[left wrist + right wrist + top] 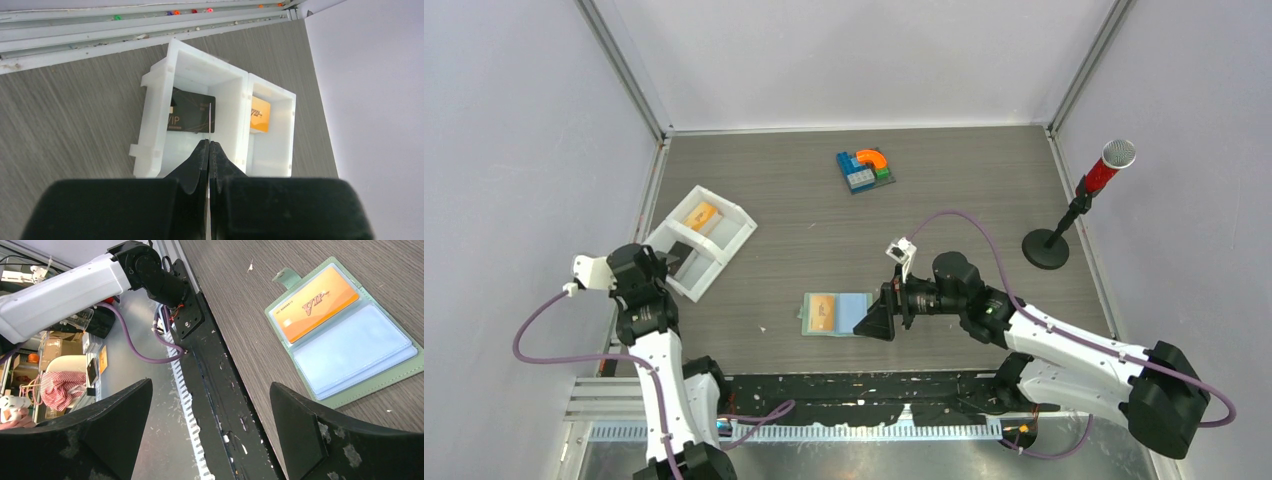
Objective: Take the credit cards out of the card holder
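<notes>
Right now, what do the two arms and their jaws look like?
The left arm and right arm both have white links with black joints, and a purple cable loops along each. The jaws are matte black wedges; those of the right gripper carry pale scuffs. A small white block sits atop the right wrist.

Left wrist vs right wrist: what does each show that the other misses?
Left wrist only: the white tray, a dark card in one compartment, an orange card in the other, the left gripper shut on a thin card seen edge-on. Right wrist only: the open card holder with a second orange card sleeved, the right gripper open. Both: the table.
</notes>
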Available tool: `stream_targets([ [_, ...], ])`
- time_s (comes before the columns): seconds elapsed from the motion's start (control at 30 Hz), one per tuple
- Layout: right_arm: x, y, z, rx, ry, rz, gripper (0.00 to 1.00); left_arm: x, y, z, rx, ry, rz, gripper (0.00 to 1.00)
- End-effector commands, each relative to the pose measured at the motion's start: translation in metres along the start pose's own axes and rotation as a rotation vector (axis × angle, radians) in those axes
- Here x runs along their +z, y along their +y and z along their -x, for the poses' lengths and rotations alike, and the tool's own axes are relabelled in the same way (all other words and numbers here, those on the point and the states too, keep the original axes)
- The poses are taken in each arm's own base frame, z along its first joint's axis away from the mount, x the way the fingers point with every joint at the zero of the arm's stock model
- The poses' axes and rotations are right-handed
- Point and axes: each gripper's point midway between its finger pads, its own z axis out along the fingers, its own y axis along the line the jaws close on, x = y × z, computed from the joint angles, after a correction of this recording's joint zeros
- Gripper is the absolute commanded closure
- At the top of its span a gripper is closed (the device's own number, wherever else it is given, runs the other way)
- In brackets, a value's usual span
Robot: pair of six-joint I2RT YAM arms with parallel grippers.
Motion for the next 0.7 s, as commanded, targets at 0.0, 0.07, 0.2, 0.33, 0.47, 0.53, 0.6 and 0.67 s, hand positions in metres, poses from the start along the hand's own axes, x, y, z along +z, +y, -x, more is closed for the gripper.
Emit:
stream_targets([
  [0.0,0.001,0.016,0.026,-0.070,-0.066,0.057,0.05,0.014,-0.021,0.009,-0.051,-0.039,-0.067,1.00],
  [0.07,0.001,0.015,0.025,-0.071,-0.059,0.055,0.04,0.023,-0.018,0.004,-0.050,-0.031,-0.051,1.00],
  [0.2,0.002,0.010,0.024,-0.088,-0.043,0.042,0.05,0.035,-0.022,0.004,-0.017,-0.052,-0.081,1.00],
  [0.33,0.003,0.007,0.027,-0.088,-0.046,0.037,0.05,0.041,-0.031,0.009,0.014,-0.078,-0.119,1.00],
  [0.47,0.004,0.007,0.025,-0.089,-0.035,0.049,0.05,0.046,-0.034,0.009,0.033,-0.083,-0.130,1.00],
  [0.53,0.006,0.005,0.024,-0.092,-0.023,0.045,0.05,0.050,-0.032,0.009,0.059,-0.078,-0.114,1.00],
  [0.6,0.008,0.005,0.025,-0.092,-0.010,0.046,0.05,0.055,-0.029,0.006,0.071,-0.074,-0.096,1.00],
  [0.67,0.009,0.007,0.026,-0.093,-0.004,0.056,0.05,0.060,-0.029,0.002,0.069,-0.059,-0.098,1.00],
])
